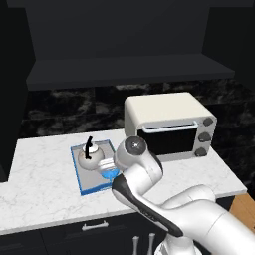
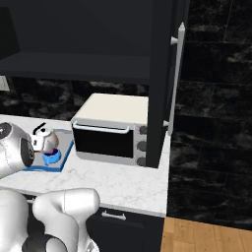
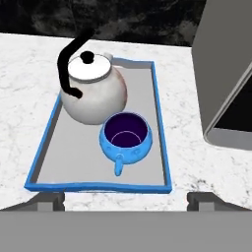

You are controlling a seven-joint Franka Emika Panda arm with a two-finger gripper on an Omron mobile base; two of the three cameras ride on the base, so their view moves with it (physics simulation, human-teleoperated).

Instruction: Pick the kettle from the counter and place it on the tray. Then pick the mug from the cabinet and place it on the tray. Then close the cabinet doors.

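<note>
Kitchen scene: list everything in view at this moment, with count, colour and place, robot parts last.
kettle: one, white with black handle, on the tray
mug: one, blue, on the tray beside the kettle
tray: one, grey with blue rim, on the counter
counter: one, white marble
toaster oven: one, cream, right of the tray
cabinet: one, black, above the counter, open
cabinet door: one seen, black, silver handle, swung open
hand: one, open above the tray

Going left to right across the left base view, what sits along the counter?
tray → kettle → mug → toaster oven, all on the counter.
</note>
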